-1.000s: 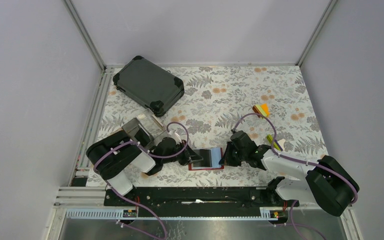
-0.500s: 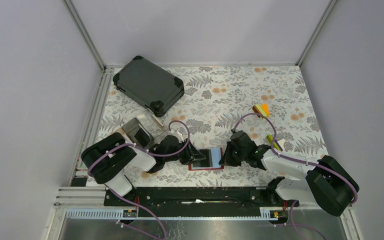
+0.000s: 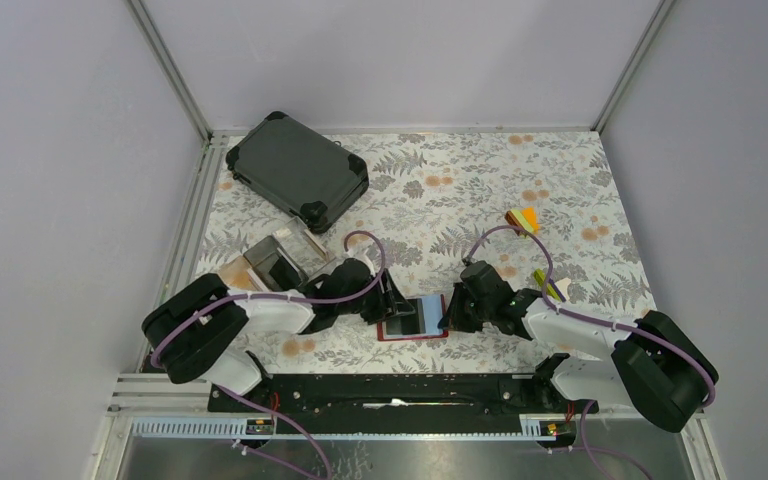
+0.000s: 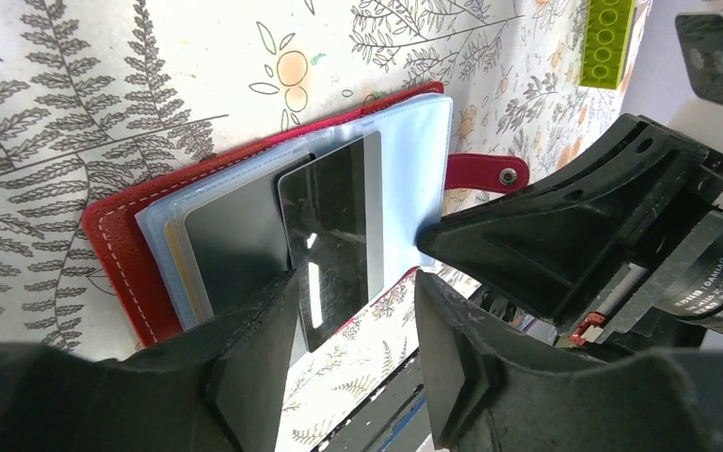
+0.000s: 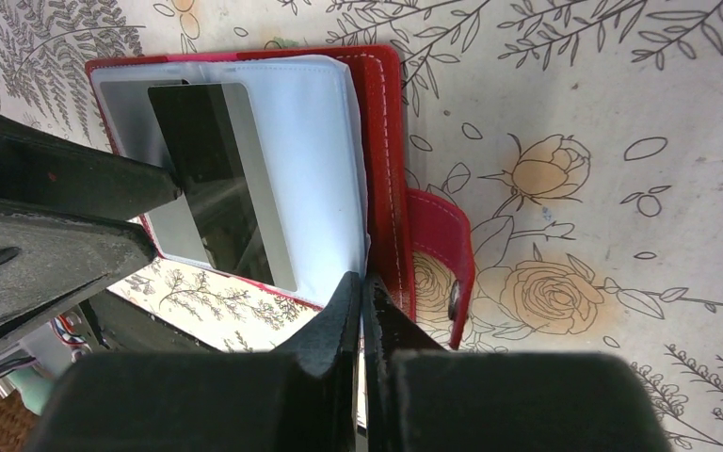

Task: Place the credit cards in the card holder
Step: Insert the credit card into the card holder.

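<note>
The red card holder [image 3: 415, 335] lies open near the table's front edge, its pale sleeves facing up. A dark credit card [image 4: 334, 217] sits partly inside a sleeve, with its near end sticking out toward my left gripper [image 4: 353, 348]. That gripper is open; the card's end lies by its left finger and nothing is pinched. In the top view the left gripper [image 3: 392, 308] is at the holder's left side. My right gripper [image 5: 362, 292] is shut on the edge of a pale sleeve beside the red cover [image 5: 386, 141]. It is at the holder's right side [image 3: 447, 318].
A large dark hard-shell case [image 3: 298, 170] lies at the back left. A clear box with a wooden base [image 3: 280, 258] stands behind the left arm. Orange and yellow blocks [image 3: 525, 219] and a green block [image 3: 550, 285] lie behind the right arm.
My left gripper has opened and let go of the dark card, which stays in the sleeve. The left gripper has barely moved from its place. The right gripper has not moved.
</note>
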You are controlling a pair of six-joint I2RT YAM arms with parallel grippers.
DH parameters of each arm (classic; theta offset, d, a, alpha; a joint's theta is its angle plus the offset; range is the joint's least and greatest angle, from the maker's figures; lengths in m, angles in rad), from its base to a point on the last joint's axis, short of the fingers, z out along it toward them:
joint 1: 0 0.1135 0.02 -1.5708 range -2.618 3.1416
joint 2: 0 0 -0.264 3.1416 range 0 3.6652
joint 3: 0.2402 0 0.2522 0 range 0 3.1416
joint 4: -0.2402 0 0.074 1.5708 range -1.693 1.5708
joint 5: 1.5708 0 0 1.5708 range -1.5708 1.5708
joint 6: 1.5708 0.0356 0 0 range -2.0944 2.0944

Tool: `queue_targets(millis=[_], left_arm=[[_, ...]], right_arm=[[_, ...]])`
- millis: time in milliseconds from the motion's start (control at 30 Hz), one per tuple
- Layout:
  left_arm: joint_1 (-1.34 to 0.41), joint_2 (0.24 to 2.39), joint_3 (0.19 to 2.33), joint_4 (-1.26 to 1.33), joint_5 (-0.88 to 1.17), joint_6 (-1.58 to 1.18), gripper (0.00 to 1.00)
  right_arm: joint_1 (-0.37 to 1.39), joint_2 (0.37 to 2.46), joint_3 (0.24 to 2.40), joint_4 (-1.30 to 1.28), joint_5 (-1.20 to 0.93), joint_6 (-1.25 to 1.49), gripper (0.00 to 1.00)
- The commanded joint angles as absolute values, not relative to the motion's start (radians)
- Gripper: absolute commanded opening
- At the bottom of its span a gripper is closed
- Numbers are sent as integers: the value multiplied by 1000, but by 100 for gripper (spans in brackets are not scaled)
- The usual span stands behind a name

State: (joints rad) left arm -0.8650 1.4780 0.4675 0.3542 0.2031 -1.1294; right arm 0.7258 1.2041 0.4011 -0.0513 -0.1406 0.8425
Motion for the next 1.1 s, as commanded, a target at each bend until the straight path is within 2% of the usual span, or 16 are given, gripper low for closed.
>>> queue_targets(millis=[0,233,600,767,1067], left_arm=[[-883,1491,498,218,142,-1075,50],[-909,1550,532,246,160,-1087,43],[-924,1612,543,393,174,-1121,41],[-930,1627,554,416,178,-1126,39],[-939,1618,557,444,184,-1146,39]], right_arm=[[720,1224,406,-142,-34,812,0],[721,1224,408,-143,-33,808,0],[721,1224,397,-128,-41,815,0],[721,1191,404,-151,-32,816,14],[722,1118,444,-228,-5,806,32]])
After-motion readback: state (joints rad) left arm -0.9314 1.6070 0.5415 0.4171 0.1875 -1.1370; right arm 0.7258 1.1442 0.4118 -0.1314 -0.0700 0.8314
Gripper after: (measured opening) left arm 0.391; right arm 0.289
